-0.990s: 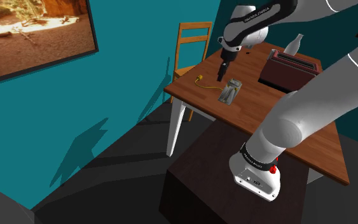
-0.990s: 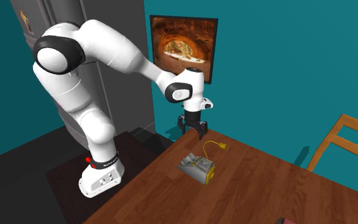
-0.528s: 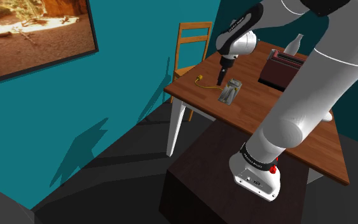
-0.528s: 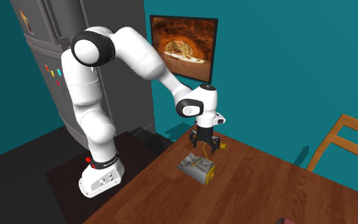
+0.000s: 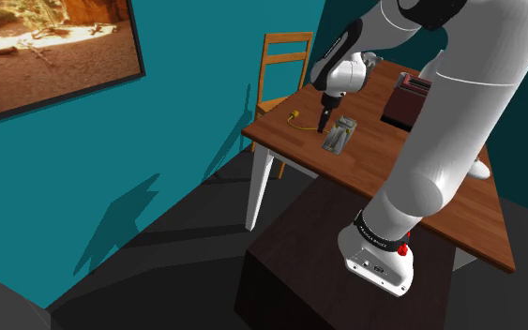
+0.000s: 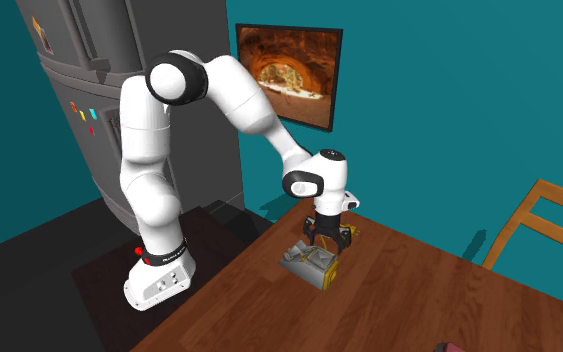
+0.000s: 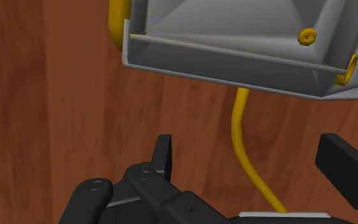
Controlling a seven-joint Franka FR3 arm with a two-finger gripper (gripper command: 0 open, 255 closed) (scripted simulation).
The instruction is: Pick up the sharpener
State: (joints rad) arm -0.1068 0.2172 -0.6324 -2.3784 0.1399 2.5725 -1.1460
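The dark stand [image 5: 290, 272] sits at the shoulder view's 6 o'clock, with the brown wooden table [image 5: 294, 141] just beyond it. Near the table's 9 o'clock corner lies the grey sharpener [image 5: 339, 137] with yellow fittings. The end effector [image 5: 324, 120] hangs low over the wood at its 10 o'clock. In the wrist view the fingers [image 7: 165, 156] are spread apart and empty, and a thin yellow stem [image 7: 242, 137] runs between them from the sharpener. Past the table a wooden chair [image 5: 285, 61] stands against teal walls [image 5: 196, 84]. The second exterior view adds a dark grey fridge [image 6: 79, 90] at 10 o'clock.
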